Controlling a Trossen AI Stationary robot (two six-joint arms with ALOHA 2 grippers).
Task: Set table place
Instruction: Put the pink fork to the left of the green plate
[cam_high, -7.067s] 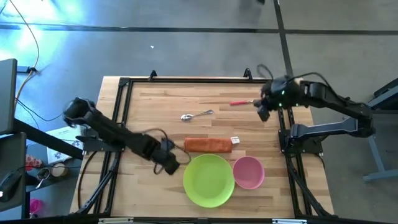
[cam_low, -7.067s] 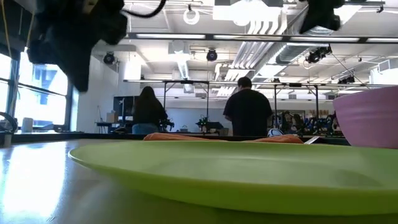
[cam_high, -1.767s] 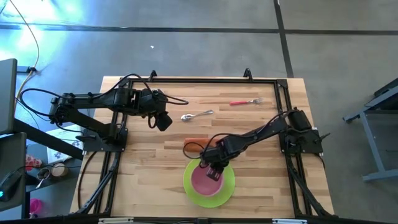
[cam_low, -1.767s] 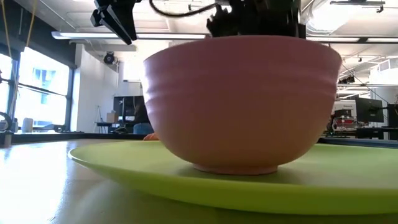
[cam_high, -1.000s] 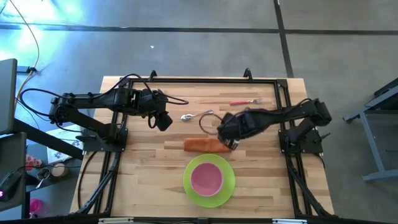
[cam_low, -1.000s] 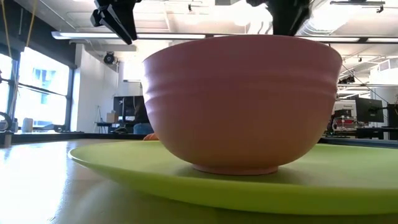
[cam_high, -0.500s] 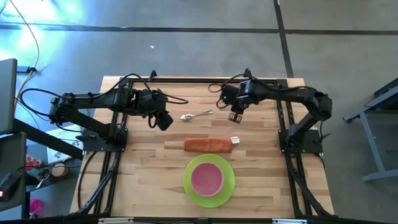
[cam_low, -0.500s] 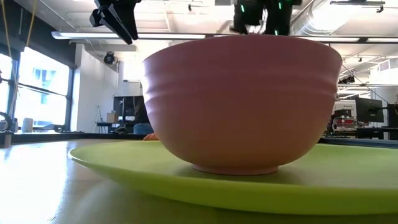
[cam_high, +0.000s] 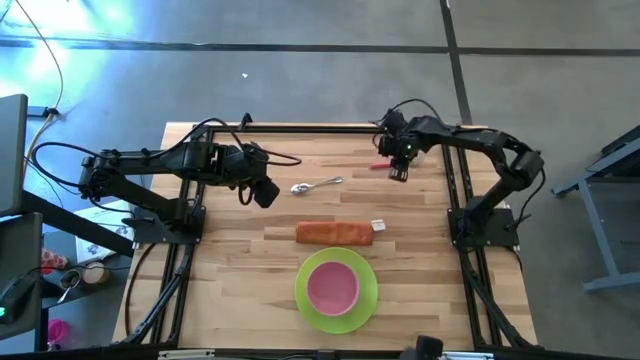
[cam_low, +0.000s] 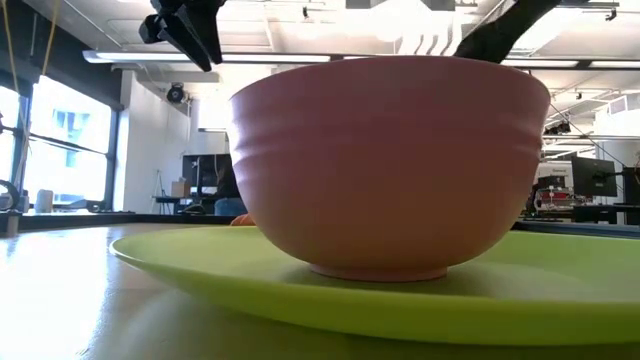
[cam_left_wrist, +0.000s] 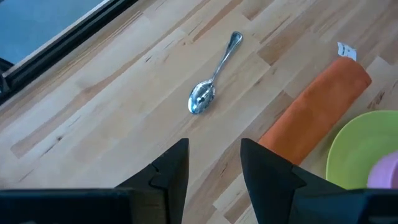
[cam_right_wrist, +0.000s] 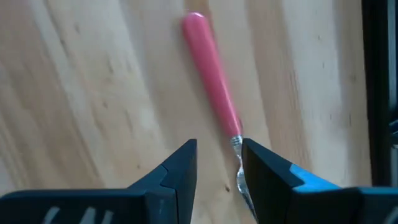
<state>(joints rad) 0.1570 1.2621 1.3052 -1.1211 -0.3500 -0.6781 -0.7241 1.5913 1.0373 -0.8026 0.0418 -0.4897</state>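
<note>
The pink bowl (cam_high: 332, 288) stands in the lime-green plate (cam_high: 306, 300) near the table's front edge; the low view shows the bowl's foot (cam_low: 378, 270) resting on the plate (cam_low: 200, 275). The silver spoon (cam_left_wrist: 211, 93) lies flat on the wood, just ahead of my left gripper (cam_left_wrist: 214, 163), which hangs open above the table (cam_high: 230, 235). Toward the far right lies the red-handled fork (cam_right_wrist: 211, 68). My right gripper (cam_right_wrist: 217, 163) hovers open over it, its fingers standing on either side of the fork's metal neck (cam_right_wrist: 239, 149), with no touch showing.
An orange roll (cam_high: 335, 233) with a white tag lies across the table's middle, between the spoon and the plate. A black metal frame (cam_high: 300, 128) edges the table. People show in the room beyond, in the low view.
My right gripper has swung from above the orange roll toward the table's far right and now hangs over the fork. The bowl has moved from the wood into the plate; plate, spoon and fork lie where they were.
</note>
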